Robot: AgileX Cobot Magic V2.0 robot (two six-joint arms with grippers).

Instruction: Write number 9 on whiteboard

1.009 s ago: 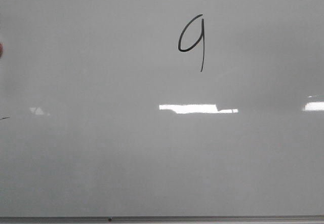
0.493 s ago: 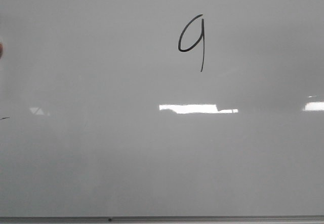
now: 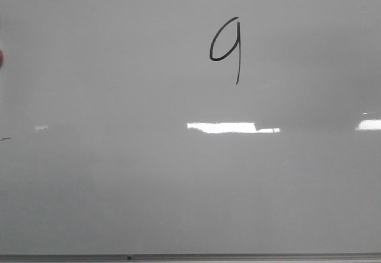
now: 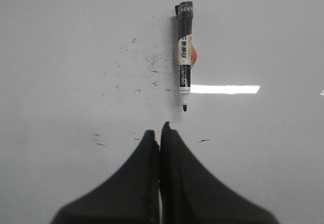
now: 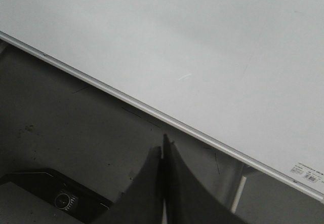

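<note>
A thin black number 9 (image 3: 226,46) with a slanted loop and a straight tail stands on the upper middle of the whiteboard (image 3: 119,185), which fills the front view. Neither gripper shows in the front view. In the left wrist view my left gripper (image 4: 158,131) is shut and empty above the board (image 4: 273,36). An uncapped black-and-white marker (image 4: 184,57) lies on the board just beyond the fingertips, its tip toward them. My right gripper (image 5: 162,146) is shut and empty, off the board (image 5: 202,31) beside its metal edge strip (image 5: 152,113).
Small black ink flecks (image 4: 147,62) dot the board beside the marker. A red thing (image 3: 1,58) peeks in at the front view's left edge. The board's grey edge strip (image 3: 190,256) runs along the near side. A dark device with a round dial (image 5: 63,199) lies on the dark surface below the right gripper.
The small glare at the left of the board has shrunk. The 9 and the board have not moved.
</note>
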